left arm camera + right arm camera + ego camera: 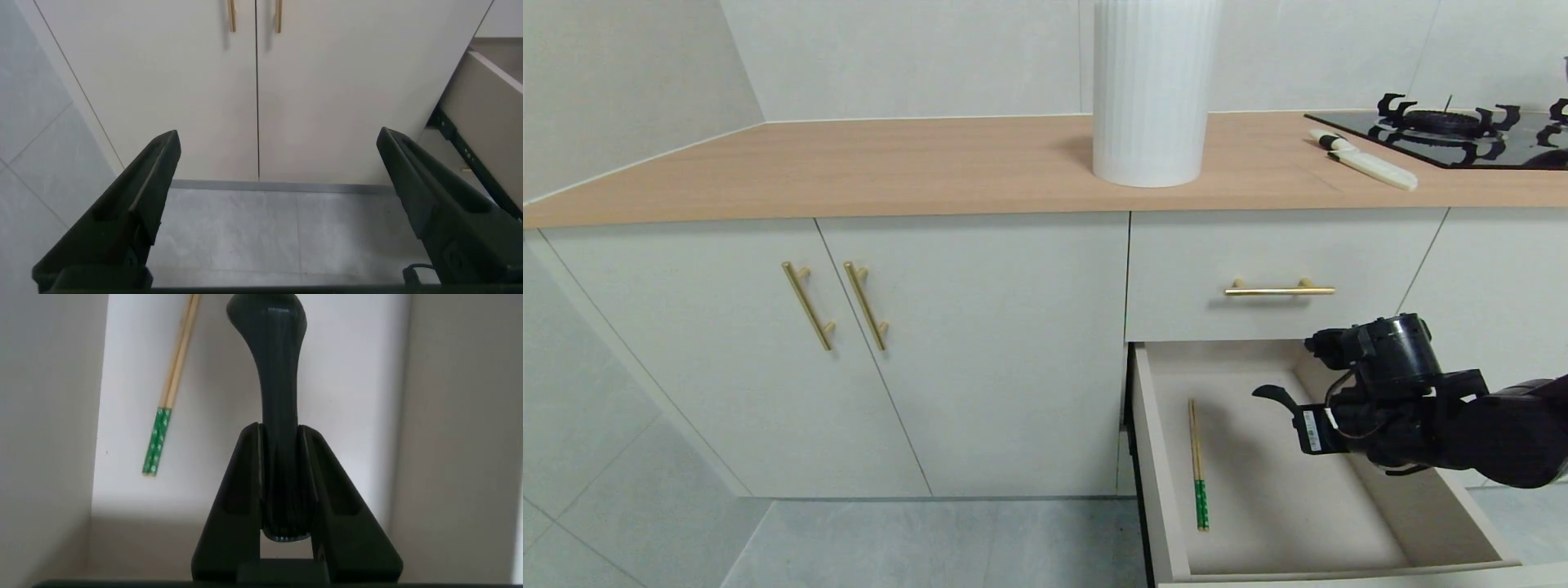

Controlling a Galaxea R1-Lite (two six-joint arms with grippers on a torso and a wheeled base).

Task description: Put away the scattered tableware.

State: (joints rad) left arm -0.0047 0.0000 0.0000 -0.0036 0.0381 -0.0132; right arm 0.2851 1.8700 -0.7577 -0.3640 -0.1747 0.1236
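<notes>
Two pale cupboard doors: standing shut at far left under the wooden countertop, each carrying a slanting brass bar handle.
Left gripper: hanging low before those doors, its black fingers spreading wide apart and grasping nothing; grey floor tiles are showing between them.
Tall white ribbed cylinder: standing upright on the countertop, near mid-width.
Shallow closed drawer: sitting right of the doors, a horizontal brass handle running across its front.
Open beige drawer: projecting out beneath the closed one.
Pair of bamboo chopsticks with green ends: lying side by side on the open drawer's floor, near its left wall, green ends pointing toward the front.
Dark slender utensil: jutting leftward from the right gripper over the drawer's inside, apart from the chopsticks; I cannot tell its kind.
Right gripper: clenching tight around the utensil's stem, hovering above the drawer's right half.
Cream-coloured knife: lying on the countertop, just beside the hob.
Black glass gas hob: sitting at far right.
</notes>
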